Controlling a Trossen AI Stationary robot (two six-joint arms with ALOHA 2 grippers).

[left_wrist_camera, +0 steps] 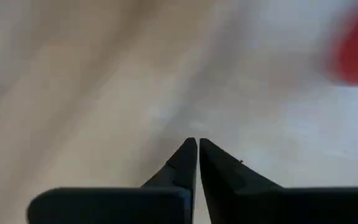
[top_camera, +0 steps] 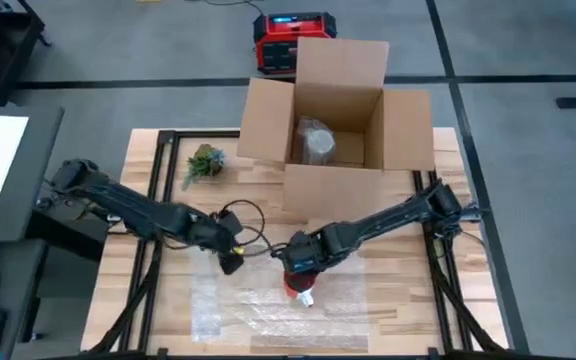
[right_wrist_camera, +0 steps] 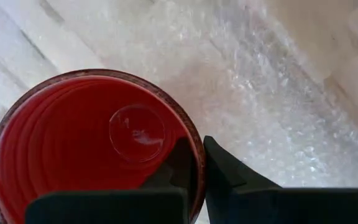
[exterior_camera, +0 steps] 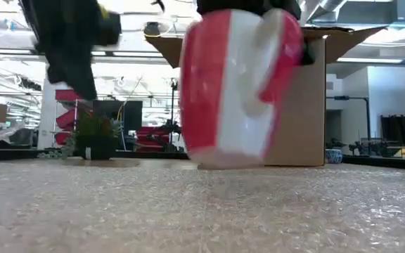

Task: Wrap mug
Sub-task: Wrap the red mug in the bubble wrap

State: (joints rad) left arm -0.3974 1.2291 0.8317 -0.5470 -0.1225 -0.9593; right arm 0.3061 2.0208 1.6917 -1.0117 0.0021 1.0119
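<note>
The red and white mug [top_camera: 298, 287] [exterior_camera: 238, 84] is held open side up in the air above the bubble wrap sheet [top_camera: 268, 312] [right_wrist_camera: 260, 81], which lies flat on the table's near half. Its handle [exterior_camera: 284, 63] shows in the low view. My right gripper [top_camera: 298, 267] [right_wrist_camera: 201, 149] is above the mug and shut on its rim. My left gripper [top_camera: 233, 262] [left_wrist_camera: 197, 146] hovers just left of the mug, shut with nothing in it. My right gripper pinches the mug's wall at the rim [right_wrist_camera: 196, 163], one finger inside the mug and one outside. The fingers come from above, pointing down. The mug hangs nearly upright below them, and its base [exterior_camera: 223, 163] does not touch the surface.
An open cardboard box [top_camera: 338, 120] stands at the table's far middle with a wrapped item [top_camera: 316, 142] inside. A small potted plant [top_camera: 205, 162] sits to the left of the box. A red device [top_camera: 290, 42] lies on the floor beyond the table.
</note>
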